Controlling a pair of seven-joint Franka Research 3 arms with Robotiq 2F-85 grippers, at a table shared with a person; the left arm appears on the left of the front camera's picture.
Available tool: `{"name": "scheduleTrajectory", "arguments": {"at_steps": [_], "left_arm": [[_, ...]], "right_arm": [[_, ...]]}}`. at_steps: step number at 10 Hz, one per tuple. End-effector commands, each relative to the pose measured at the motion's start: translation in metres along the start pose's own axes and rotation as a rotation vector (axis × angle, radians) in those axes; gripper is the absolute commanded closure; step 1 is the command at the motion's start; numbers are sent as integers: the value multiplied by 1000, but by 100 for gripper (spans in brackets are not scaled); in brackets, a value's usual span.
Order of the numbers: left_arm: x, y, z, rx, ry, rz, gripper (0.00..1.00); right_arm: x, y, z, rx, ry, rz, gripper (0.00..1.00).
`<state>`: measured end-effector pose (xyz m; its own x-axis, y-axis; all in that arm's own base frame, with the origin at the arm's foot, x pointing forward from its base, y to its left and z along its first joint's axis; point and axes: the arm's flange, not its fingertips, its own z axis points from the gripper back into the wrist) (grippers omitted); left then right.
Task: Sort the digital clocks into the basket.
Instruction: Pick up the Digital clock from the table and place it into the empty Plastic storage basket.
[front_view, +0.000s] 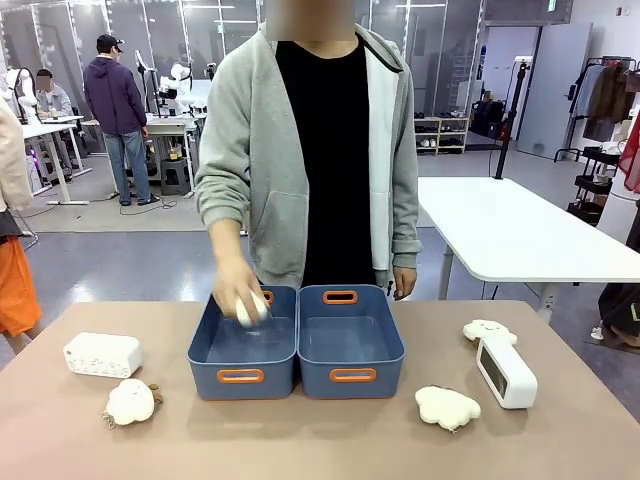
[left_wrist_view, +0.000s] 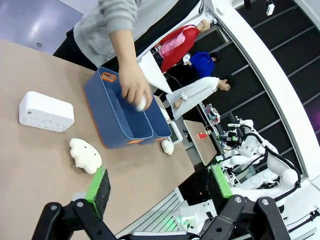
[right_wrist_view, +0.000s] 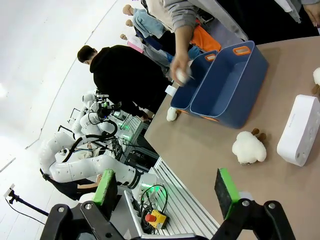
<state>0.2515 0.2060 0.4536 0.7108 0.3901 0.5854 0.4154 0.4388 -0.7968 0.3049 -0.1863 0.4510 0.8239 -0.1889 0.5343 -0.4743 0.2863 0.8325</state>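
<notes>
On the table sit two clocks, two baskets, three plushies.

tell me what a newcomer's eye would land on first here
The person's hand hangs over the left blue basket, clutching something small and white, too blurred to name. The left digital clock and right digital clock lie on the table, outside both baskets.

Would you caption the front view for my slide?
Person's hand holds a white item over the left basket; both clocks lie outside.
</notes>
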Motion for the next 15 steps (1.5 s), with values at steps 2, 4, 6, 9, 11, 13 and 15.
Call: {"name": "scheduleTrajectory", "arguments": {"at_steps": [2, 4, 6, 9, 11, 13, 15], "left_arm": [[3, 0, 0, -20, -12, -6, 0], [3, 0, 0, -20, -12, -6, 0], [3, 0, 0, -20, -12, -6, 0], [3, 0, 0, -20, -12, -6, 0], [3, 0, 0, -20, -12, -6, 0], [3, 0, 0, -20, -12, -6, 0], [3, 0, 0, -20, -12, -6, 0]], "right_arm": [[5, 7, -2, -32, 3, -7, 0], [20, 22, -21, -184, 90, -25, 0], [43, 31, -65, -413, 185, -45, 0], [69, 24, -140, -700, 332, -103, 0], [71, 18, -174, -909, 375, -93, 0], [83, -7, -194, -1060, 398, -96, 0], [81, -33, -201, -1103, 416, -142, 0]]}}
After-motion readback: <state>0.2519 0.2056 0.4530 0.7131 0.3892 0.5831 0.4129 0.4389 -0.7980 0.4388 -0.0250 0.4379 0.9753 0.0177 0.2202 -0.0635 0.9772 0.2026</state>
